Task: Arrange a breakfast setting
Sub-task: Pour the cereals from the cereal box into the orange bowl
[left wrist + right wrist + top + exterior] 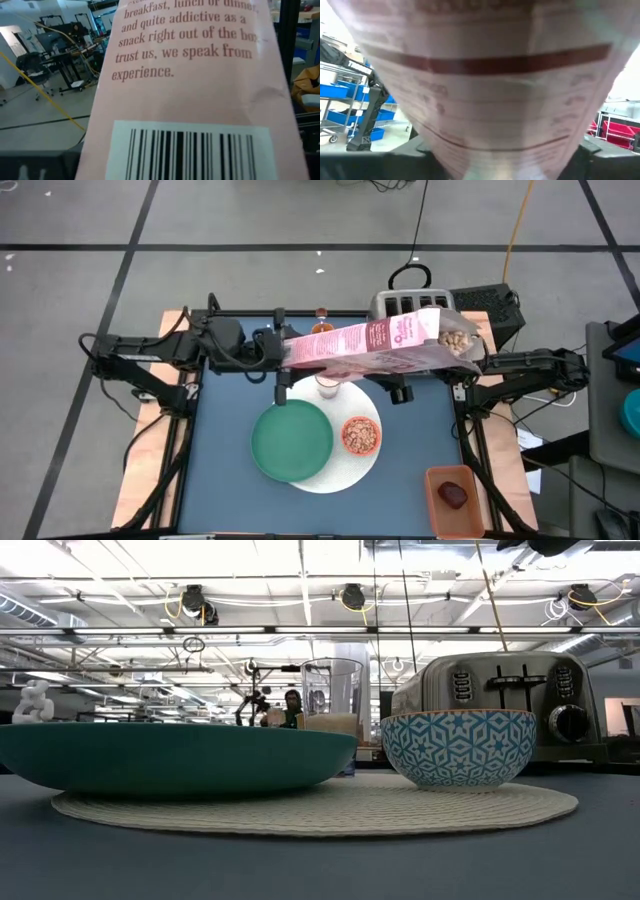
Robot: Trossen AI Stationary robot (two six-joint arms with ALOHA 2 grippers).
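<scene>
Left claw (285, 350): clamped on the left end of the long pink printed cereal bag (375, 345), which fills the left wrist view (195, 95), barcode and print right up against the lens
Right claw (462, 358): under the middle of the bag, reaching in from the right, open end, where the cereal shows; one finger shows at the bag's near side, the other is hidden behind the bag, so whether they grip it or only stand beside it I cannot tell
Cereal bag: lifted clear of the table, lying roughly level between the two arms at the far side, above the glass and in front of the silver four-slot toaster (510, 705)
Already set: round woven off-white placemat (320, 808) in the middle; large teal-green shallow dish (291, 441) on its left part; small bowl with a blue-and-white star pattern (458, 748) on its right part, already holding cereal (361, 436)
Drink: clear glass of milk (332, 700) standing on the mat near its far edge, low in milk as far as the low view shows
Off to the side: orange rectangular tray (455, 500) at the near right with a dark red object in it
Progress: probably late; the pour looks done
Left to do: put the bag down on the table beside the setting; no spoon is visible anywhere
</scene>
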